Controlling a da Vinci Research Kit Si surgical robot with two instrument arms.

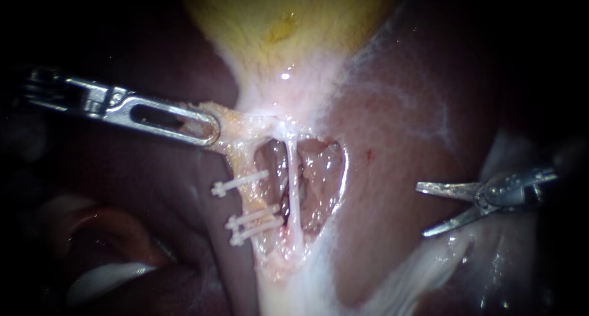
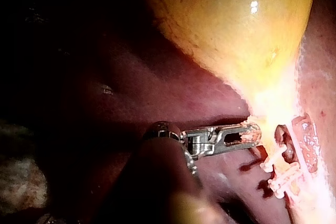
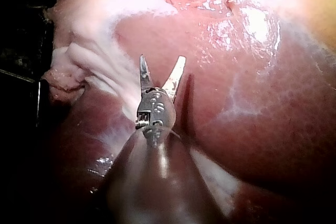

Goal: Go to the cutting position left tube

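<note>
Nearest you on the right, your right instrument hangs over the liver; its two blades are spread in a wide V with nothing between them, tips pointing left; it sits well apart from the tubes. Left of it, in the opened window of tissue, the left tube runs from near to far; a pair of clips crosses it at the near end and a single clip farther on, with a bare stretch of tube between them; the thin white right tube stands just beside it. Farther off and to the left, your left instrument has its jaws clamped on fatty tissue just on the near side of the gallbladder, the yellow bulge at the far end.
</note>
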